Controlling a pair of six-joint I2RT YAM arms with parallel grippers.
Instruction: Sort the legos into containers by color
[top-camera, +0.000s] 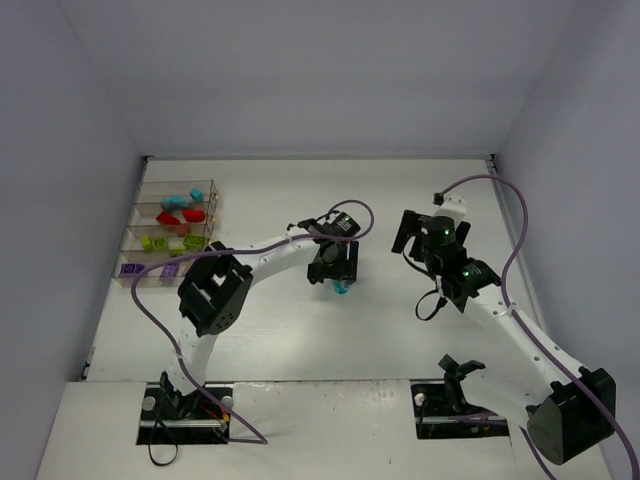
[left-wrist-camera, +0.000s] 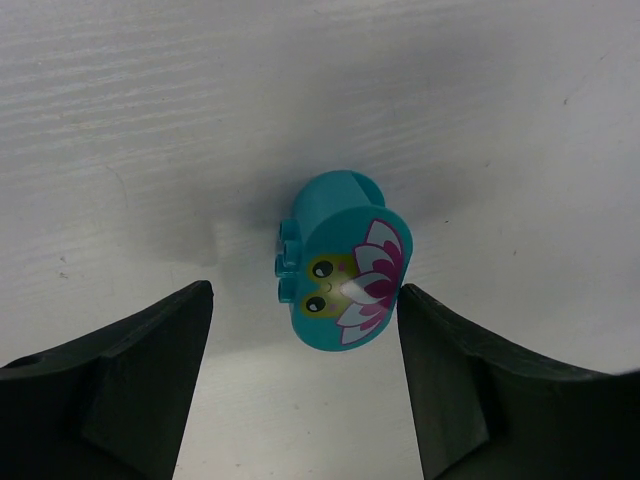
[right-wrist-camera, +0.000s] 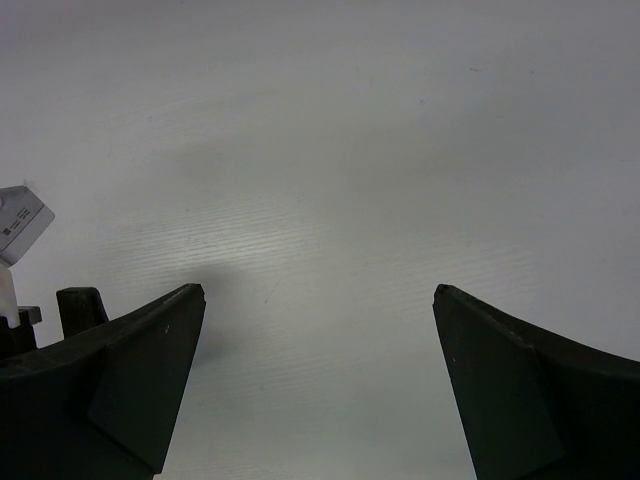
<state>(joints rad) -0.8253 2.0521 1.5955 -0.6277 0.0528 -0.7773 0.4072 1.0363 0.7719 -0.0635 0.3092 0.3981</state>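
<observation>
A cyan lego (left-wrist-camera: 340, 262) with a frog and pink flower printed on its face lies on the white table. My left gripper (left-wrist-camera: 305, 290) hangs over it, open, with the brick between the fingertips. The right finger (left-wrist-camera: 440, 380) is close beside the brick's edge and the left finger (left-wrist-camera: 150, 380) stands well apart from it. From above, the same cyan lego (top-camera: 341, 288) peeks out under my left gripper (top-camera: 335, 272). The clear containers (top-camera: 135, 232) sit at the far left, holding cyan, red, lime green and purple legos in separate bins. My right gripper (right-wrist-camera: 320, 290) is open over bare table.
From above, my right gripper (top-camera: 410, 238) hovers right of centre, about a hand's width from the left one. Purple cables loop over both arms. Grey walls close the table at the back and on both sides.
</observation>
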